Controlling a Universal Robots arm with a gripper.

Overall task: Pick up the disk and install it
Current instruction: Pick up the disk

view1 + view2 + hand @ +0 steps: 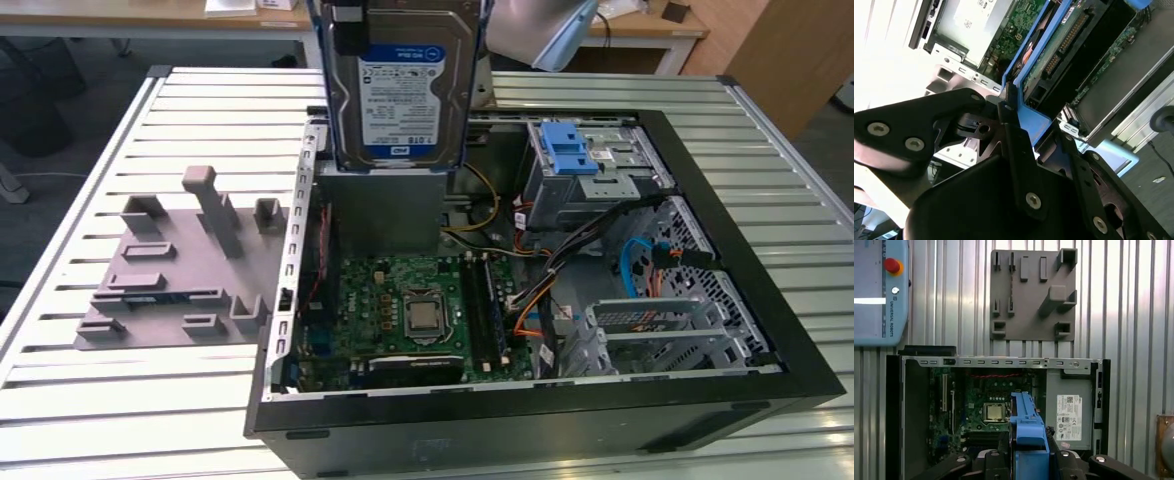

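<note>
Pincer (1034,120) first: black fingers (1016,150) clamped on the disk (1059,47) by the blue frame at its edges, as both wrist views show. Firm grip, no gap visible.

- Table (94,400): slatted metal, bears everything.
- Case (747,310): open on its side, board (400,300) exposed.
- Grey box (380,205): inside, by the far wall.
- Drive cage (594,175): to the exterior view's right of that box, with a blue latch (571,150) on top.

The disk hangs from me upright, long axis vertical, label toward the exterior view, above the grey box. The cage lies to the exterior view's right of it and lower. Its lower edge is probably clear of the box, but the overlap hides any gap.

Looks: silver body, blue-and-white label, green circuit side in the second wrist view.
</note>
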